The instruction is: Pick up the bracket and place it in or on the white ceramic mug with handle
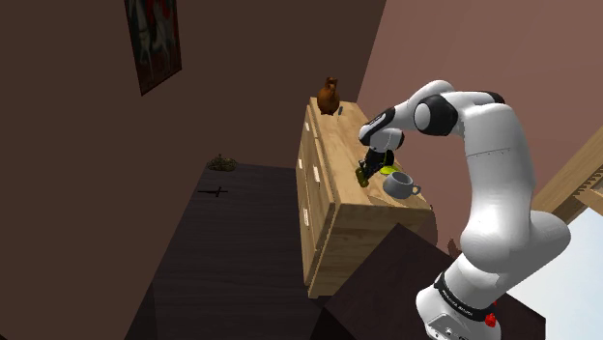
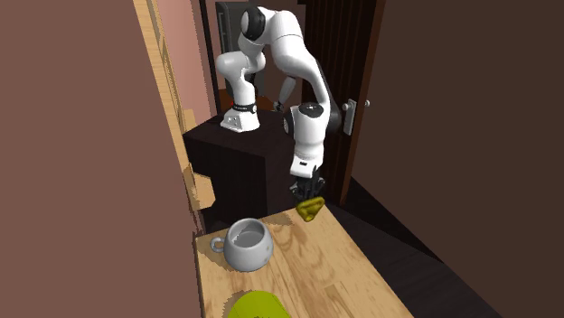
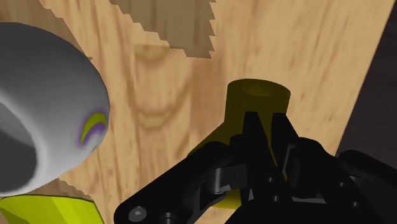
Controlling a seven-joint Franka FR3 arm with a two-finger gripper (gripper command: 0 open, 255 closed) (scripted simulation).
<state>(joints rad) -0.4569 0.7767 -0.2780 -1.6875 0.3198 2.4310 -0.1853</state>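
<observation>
At the dresser (image 2: 343,271) edge, bracket (image 3: 257,95) in fingers (image 3: 253,132), mug (image 2: 253,253) near.

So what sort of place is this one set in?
Likely a room in a house: a light wooden chest of drawers, a small brown vase on it, and a framed picture on the brown wall.

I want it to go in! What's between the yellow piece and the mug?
Just bare dresser top between the bracket in the gripper and the mug, seen in the second exterior view.
</observation>
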